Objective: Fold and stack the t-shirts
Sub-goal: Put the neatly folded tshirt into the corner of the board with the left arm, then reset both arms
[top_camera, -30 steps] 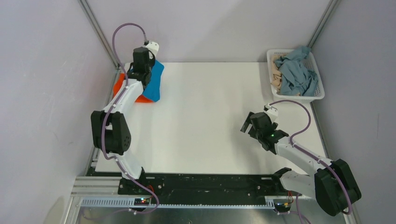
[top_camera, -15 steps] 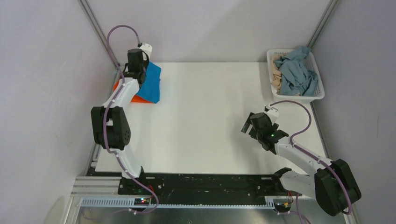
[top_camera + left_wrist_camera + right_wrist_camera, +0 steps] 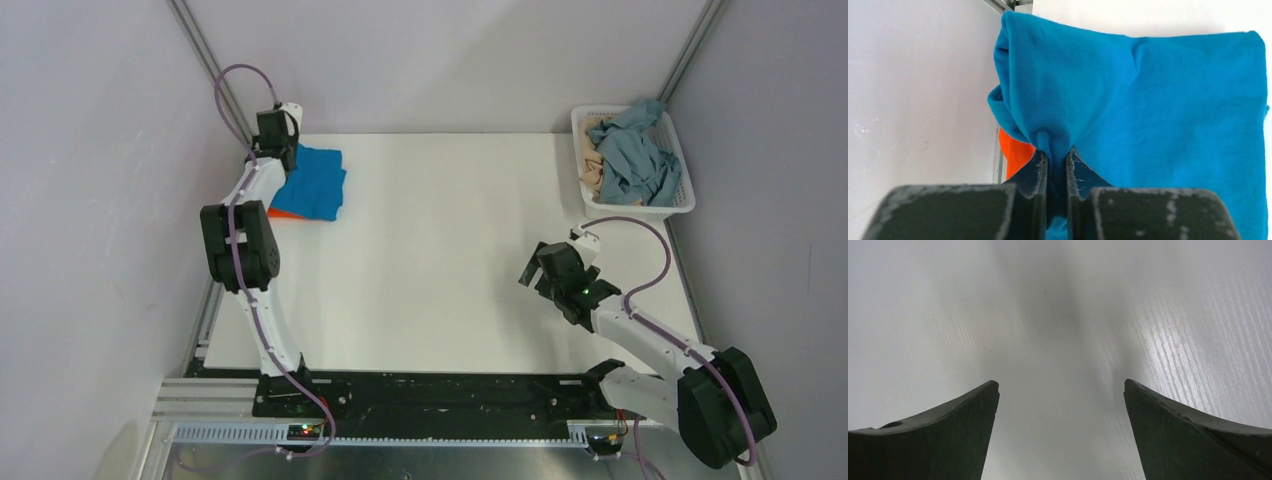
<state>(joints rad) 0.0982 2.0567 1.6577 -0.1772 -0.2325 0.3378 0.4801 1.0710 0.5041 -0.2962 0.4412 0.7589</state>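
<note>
A folded blue t-shirt (image 3: 313,184) lies at the far left of the table on top of a folded orange t-shirt (image 3: 283,212), of which only an edge shows. My left gripper (image 3: 281,160) is shut on the blue shirt's left edge; in the left wrist view the blue cloth (image 3: 1148,100) bunches between the fingertips (image 3: 1038,160) and orange (image 3: 1015,152) peeks out beneath. My right gripper (image 3: 535,268) is open and empty over bare table at the right; its wrist view shows the gripper (image 3: 1060,390) with spread jaws above the white surface.
A white basket (image 3: 672,210) at the far right corner holds crumpled grey-blue shirts (image 3: 632,155) and a beige one (image 3: 592,170). The left wall (image 3: 918,90) stands close beside the stack. Frame posts run up at the back corners.
My left gripper has moved down and left, pulling the blue shirt flat over the orange one, which is now mostly covered. The right arm has barely moved.
</note>
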